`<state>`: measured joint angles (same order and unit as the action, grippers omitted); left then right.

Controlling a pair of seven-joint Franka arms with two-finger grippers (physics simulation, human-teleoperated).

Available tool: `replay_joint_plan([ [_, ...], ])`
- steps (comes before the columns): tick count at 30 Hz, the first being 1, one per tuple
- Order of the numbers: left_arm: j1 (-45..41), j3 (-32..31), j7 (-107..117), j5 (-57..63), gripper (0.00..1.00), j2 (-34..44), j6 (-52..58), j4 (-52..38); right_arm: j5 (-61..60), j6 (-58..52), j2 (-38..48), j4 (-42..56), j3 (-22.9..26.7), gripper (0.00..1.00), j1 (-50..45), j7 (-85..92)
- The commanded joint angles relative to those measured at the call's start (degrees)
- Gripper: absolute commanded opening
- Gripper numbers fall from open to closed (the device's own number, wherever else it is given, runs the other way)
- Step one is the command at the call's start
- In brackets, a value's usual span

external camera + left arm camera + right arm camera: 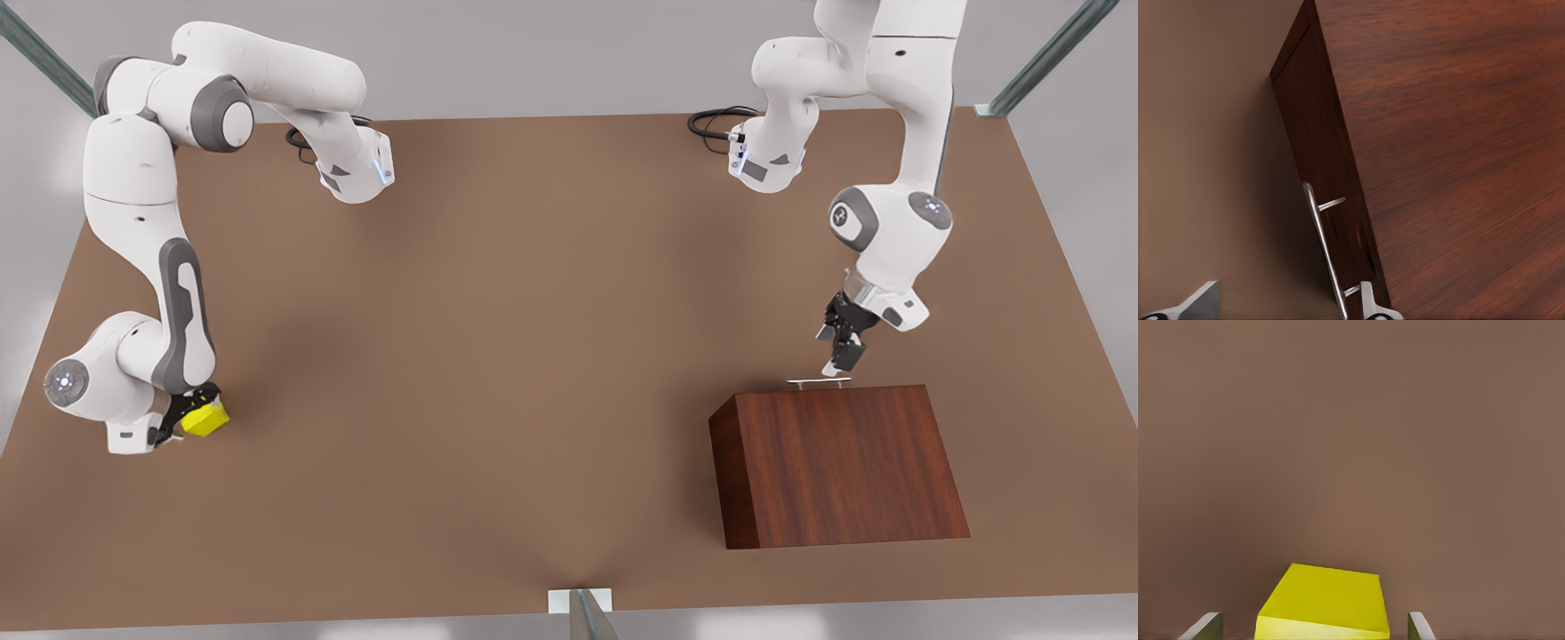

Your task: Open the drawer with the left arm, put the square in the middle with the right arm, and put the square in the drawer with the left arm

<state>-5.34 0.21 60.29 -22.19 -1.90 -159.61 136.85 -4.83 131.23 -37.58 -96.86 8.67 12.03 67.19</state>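
Front view: drawer (822,388) apparently shut, left gripper (840,351) spread open at its handle (819,381); right gripper (191,415) open astride the square (205,420), off the middle (498,356); all steps remain.

Soft, even overhead light, faint diffuse shadows under the arms, no glare.

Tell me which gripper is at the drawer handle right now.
The left gripper, at the front view's right, open around the handle. The right gripper is far off, open around the yellow square.
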Motion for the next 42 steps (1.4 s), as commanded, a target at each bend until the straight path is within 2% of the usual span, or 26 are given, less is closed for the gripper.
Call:
replay_joint_plan([
  [1,-0.3,0.0,0.0,0.0,1.0,-0.1,0.0,0.0,0.0,0.0,0.1,-0.1,0.0,1.0,0.0,0.0],
  [16,-0.3,-0.4,0.0,-4.8,1.0,-5.7,-4.7,-0.3,-2.1,8.7,-2.7,-4.8,-0.1,1.0,1.2,1.1],
  [17,-0.3,-0.4,0.0,-5.8,1.0,-5.9,-4.7,-0.3,-2.0,8.8,-2.7,-4.8,-0.1,0.99,1.2,1.2],
  [18,-0.3,-0.4,0.0,-5.8,1.0,-5.9,-4.7,-0.3,-2.0,9.5,-2.7,-4.8,-0.1,0.93,1.2,2.1],
  [20,-0.3,-0.5,0.0,-5.9,1.0,-5.9,-4.7,-0.3,-1.7,9.9,-2.6,-4.9,0.0,0.9,1.1,2.2],
  [23,-0.3,-0.5,0.0,-6.1,1.0,-6.0,-4.0,-0.2,-1.8,9.4,-2.5,-5.1,-0.1,0.68,1.0,2.2],
  [28,-0.3,-0.5,0.6,-6.3,1.0,-4.5,-2.4,0.2,-2.0,9.1,-1.8,-5.4,-0.1,0.66,0.7,1.4],
  [34,-0.5,-0.5,2.2,-6.3,1.0,-2.4,-2.2,2.7,-1.9,6.7,3.7,-9.0,-2.0,0.65,-2.4,-4.7],
  [37,-0.8,-0.5,2.3,-6.4,1.0,-2.2,-2.2,3.2,-1.8,6.5,8.0,-12.9,-7.7,0.65,-2.7,-14.5],
  [38,-0.8,-0.5,2.5,-6.4,1.0,-2.2,-2.4,3.3,-1.8,5.9,9.3,-13.7,-10.2,0.65,-4.9,-19.5],
  [42,-0.8,-0.5,2.5,-6.5,1.0,-2.4,-2.5,3.4,-1.6,5.6,10.8,-12.3,-10.2,0.65,-21.2,-36.8],
])
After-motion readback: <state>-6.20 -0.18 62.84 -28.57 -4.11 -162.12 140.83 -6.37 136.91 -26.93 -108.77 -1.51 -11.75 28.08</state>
